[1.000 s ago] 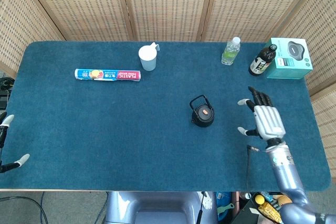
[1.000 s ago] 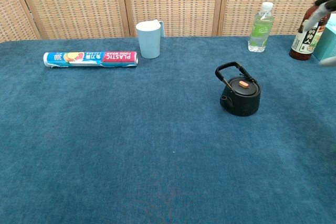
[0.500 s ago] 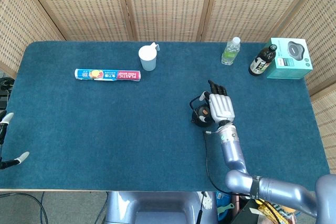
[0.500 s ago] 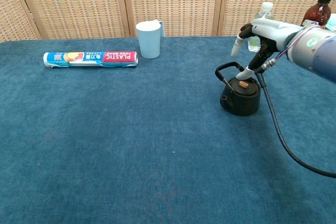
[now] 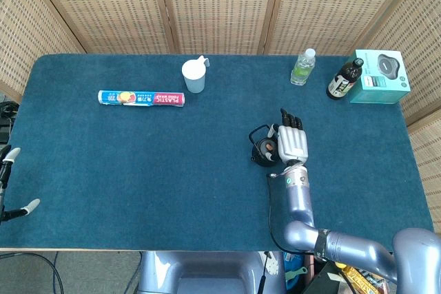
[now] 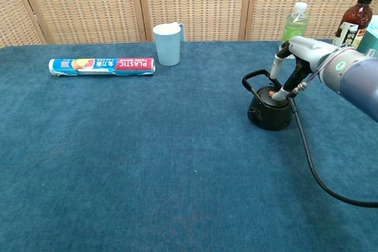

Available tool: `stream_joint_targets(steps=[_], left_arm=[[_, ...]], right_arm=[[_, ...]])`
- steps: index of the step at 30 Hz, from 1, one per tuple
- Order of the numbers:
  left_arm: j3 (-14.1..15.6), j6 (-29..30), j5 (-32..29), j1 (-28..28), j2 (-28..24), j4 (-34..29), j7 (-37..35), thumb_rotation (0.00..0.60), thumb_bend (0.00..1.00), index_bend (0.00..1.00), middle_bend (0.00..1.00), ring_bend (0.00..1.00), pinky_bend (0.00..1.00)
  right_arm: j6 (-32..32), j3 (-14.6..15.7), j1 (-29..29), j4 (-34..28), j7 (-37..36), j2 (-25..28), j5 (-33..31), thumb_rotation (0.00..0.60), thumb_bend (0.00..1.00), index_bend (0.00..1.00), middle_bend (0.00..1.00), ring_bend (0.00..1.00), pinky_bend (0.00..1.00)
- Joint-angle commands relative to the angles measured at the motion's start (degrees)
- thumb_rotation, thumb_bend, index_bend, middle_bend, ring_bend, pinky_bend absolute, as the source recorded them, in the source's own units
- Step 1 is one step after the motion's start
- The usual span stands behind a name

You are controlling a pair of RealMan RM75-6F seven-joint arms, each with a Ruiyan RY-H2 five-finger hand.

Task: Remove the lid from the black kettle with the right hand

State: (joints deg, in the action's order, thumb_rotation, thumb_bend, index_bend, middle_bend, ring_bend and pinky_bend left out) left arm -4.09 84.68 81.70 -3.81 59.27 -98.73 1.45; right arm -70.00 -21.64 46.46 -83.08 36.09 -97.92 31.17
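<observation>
Fingertips of our right hand (image 6: 290, 70) touch the lid (image 6: 272, 94) on the black kettle (image 6: 270, 110), grasp unconfirmed; we should pinch its orange knob (image 6: 270, 92), then lift straight.

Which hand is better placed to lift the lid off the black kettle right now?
The right hand: its fingertips are down at the lid of the black kettle. The left hand sits at the table's left edge.

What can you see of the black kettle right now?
The black kettle is small, squat and round, matte like cast iron. It stands upright on the blue table cover, right of centre. Its looped black handle is raised and leans toward the left. The lid is still on, with an orange knob on top. The right hand hovers over it, one fingertip down at the knob; a firm grasp cannot be made out.
</observation>
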Motion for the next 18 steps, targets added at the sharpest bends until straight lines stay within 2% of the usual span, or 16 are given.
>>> stream_joint_targets(steps=[1, 10, 18], left_arm=[[0.0, 0.0, 0.0, 0.0, 0.0, 0.0, 0.0, 0.600, 0.14, 0.00, 0.00, 0.00, 0.00], [0.1, -0.2, -0.1, -0.1, 0.1, 0.0, 0.1, 0.600, 0.14, 0.00, 0.00, 0.00, 0.00], [0.1, -0.5, -0.4, -0.3, 0.1, 0.0, 0.2, 0.600, 0.14, 0.00, 0.00, 0.00, 0.00]], right_arm=[[-0.2, -0.2, 0.0, 0.6, 0.5, -0.4, -0.6, 0.600, 0.32, 0.51, 0.00, 0.00, 0.00], [-0.2, -2.7, 1.2, 1.1, 3.7, -0.9, -5.9, 0.600, 0.39, 0.51, 0.00, 0.00, 0.00], [-1.0, -3.6, 2.4, 0.9, 5.8, -1.9, -8.4, 0.600, 0.43, 0.51, 0.00, 0.00, 0.00]])
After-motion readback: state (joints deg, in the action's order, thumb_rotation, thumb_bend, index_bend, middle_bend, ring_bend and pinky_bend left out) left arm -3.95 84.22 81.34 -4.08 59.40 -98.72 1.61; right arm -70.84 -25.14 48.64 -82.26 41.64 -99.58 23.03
